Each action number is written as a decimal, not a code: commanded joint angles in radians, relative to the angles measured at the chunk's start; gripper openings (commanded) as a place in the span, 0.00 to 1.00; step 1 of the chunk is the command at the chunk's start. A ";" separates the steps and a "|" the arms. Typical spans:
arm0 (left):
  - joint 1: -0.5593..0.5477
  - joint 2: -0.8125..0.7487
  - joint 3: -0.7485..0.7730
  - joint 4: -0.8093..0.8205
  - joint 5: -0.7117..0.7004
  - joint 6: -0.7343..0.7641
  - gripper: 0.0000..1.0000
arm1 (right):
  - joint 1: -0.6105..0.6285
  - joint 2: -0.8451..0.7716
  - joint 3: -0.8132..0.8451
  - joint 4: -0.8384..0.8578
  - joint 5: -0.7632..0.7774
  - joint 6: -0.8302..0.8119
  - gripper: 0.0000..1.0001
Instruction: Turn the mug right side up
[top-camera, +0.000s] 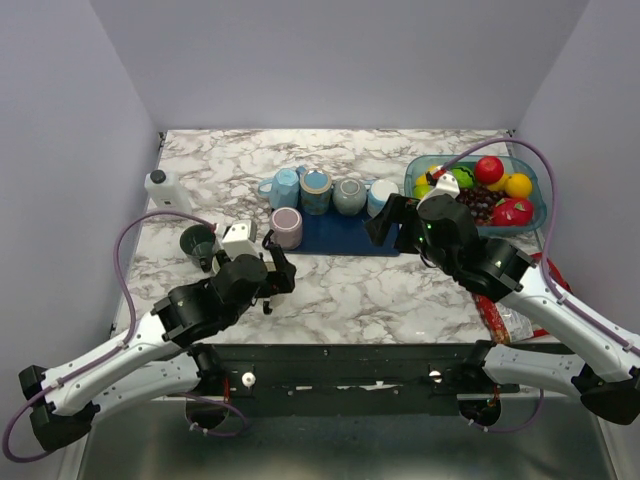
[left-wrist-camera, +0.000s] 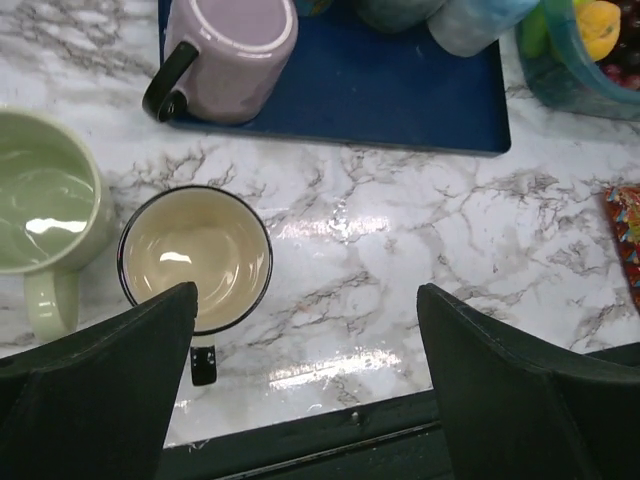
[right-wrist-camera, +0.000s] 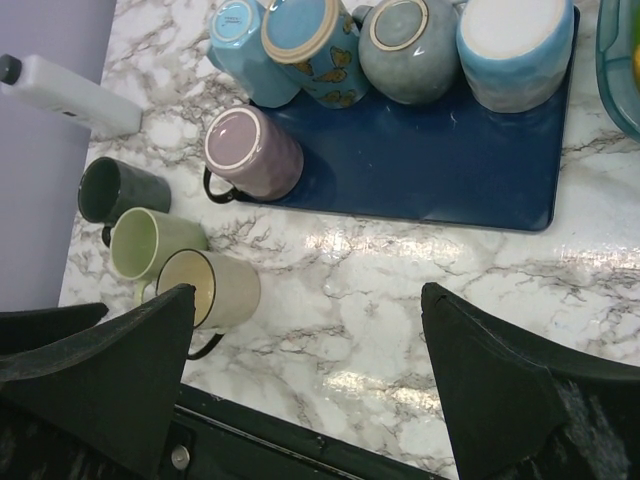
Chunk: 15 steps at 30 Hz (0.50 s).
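A lilac mug (top-camera: 286, 227) stands upside down at the front left corner of the blue mat (top-camera: 340, 238); it also shows in the left wrist view (left-wrist-camera: 232, 55) and the right wrist view (right-wrist-camera: 252, 152). Several more mugs stand upside down along the mat's back (right-wrist-camera: 405, 45). A cream mug (left-wrist-camera: 195, 255), a light green mug (left-wrist-camera: 45, 210) and a dark green mug (top-camera: 198, 241) stand open side up left of the mat. My left gripper (top-camera: 277, 275) (left-wrist-camera: 307, 292) is open and empty above the table beside the cream mug. My right gripper (top-camera: 388, 222) (right-wrist-camera: 306, 290) is open and empty, high over the mat's right side.
A white bottle (top-camera: 167, 190) stands at the far left. A teal tub (top-camera: 538, 190) of toy fruit sits at the back right. A colourful packet (top-camera: 495, 315) lies at the right front. The table's front edge (left-wrist-camera: 330, 425) is close below the left gripper.
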 joint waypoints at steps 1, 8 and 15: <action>0.038 0.082 0.076 0.053 -0.040 0.246 0.99 | -0.007 0.008 -0.011 -0.022 -0.018 0.005 1.00; 0.302 0.332 0.214 0.079 0.363 0.583 0.99 | -0.010 0.014 -0.011 -0.022 -0.023 -0.006 1.00; 0.410 0.536 0.279 0.062 0.555 0.827 0.99 | -0.013 0.011 -0.012 -0.025 -0.034 -0.007 1.00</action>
